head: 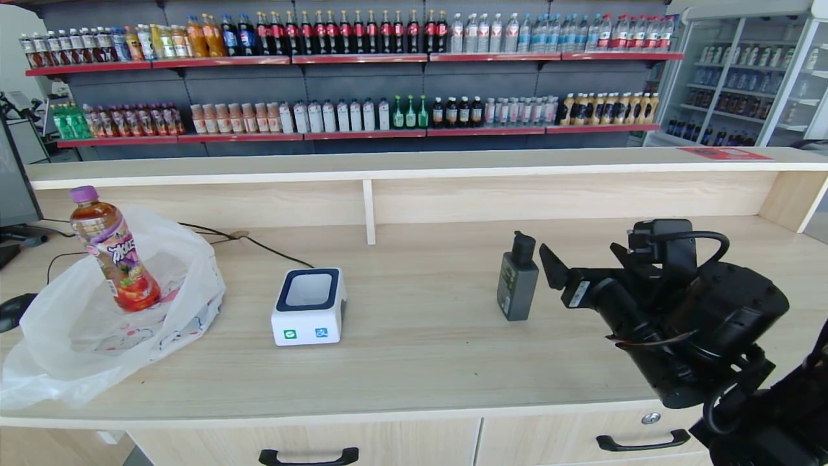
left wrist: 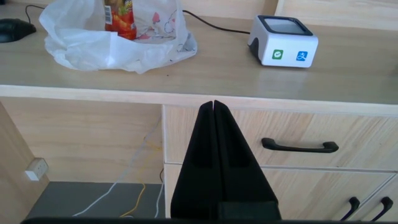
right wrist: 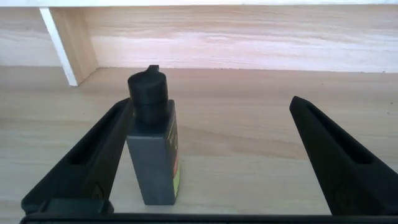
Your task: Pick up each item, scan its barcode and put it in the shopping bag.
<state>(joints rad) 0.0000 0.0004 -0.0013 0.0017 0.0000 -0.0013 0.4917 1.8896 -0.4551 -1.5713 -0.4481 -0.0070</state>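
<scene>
Head view: probably one item done, with a drink bottle (head: 113,249) standing slightly tilted in the shopping bag (head: 71,349). Still to scan and bag: a dark bottle (head: 517,278), upright on the surface (head: 420,349) right of the scanner (head: 309,306), cap up, long axis vertical.

Left wrist view: left gripper (left wrist: 213,107) in front of the surface edge, jaws pressed together, holding nothing.

Right wrist view: right gripper (right wrist: 209,102) with jaws spread wide, dark bottle near one finger, not gripped.

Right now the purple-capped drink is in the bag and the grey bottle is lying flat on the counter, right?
Not quite. The grey bottle stands upright on the counter, as the head view shows. The purple-capped drink is indeed in the bag.
</scene>
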